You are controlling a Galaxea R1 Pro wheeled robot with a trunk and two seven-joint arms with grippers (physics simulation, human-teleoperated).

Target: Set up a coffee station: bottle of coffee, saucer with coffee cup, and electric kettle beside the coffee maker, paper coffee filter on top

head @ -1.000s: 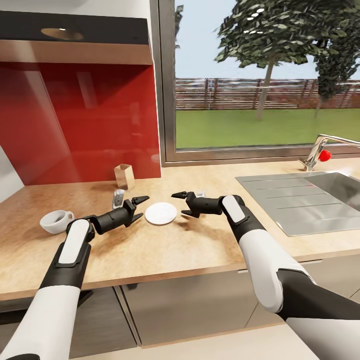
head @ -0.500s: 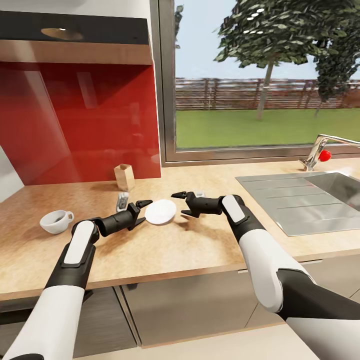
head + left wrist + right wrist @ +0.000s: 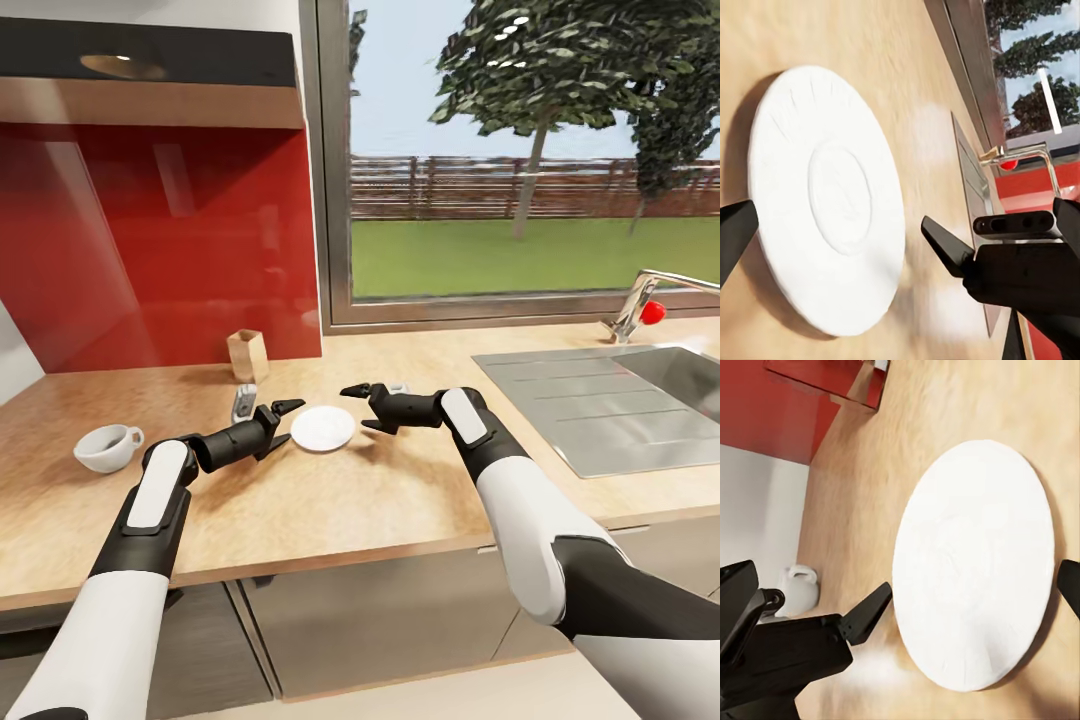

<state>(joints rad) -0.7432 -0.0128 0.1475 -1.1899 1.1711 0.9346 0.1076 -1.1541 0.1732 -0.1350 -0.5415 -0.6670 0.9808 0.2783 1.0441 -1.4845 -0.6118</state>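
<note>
Your saucer (image 3: 322, 428) lies flat at mid-frame on the wooden surface (image 3: 380, 500), bare wood toward the front edge; your left tool (image 3: 282, 418) gapes empty at its left rim, having crept closer; your right tool (image 3: 359, 407) hangs open, empty, right of it; the coffee cup (image 3: 104, 447) sits far left, unmoved.

No lettering, label, brand mark, number or sign can be read anywhere in these views. The round white ceramic saucer (image 3: 322, 428), the white ceramic coffee cup (image 3: 104, 447) and the pale wooden countertop (image 3: 380, 490) all carry plain, unmarked surfaces.
</note>
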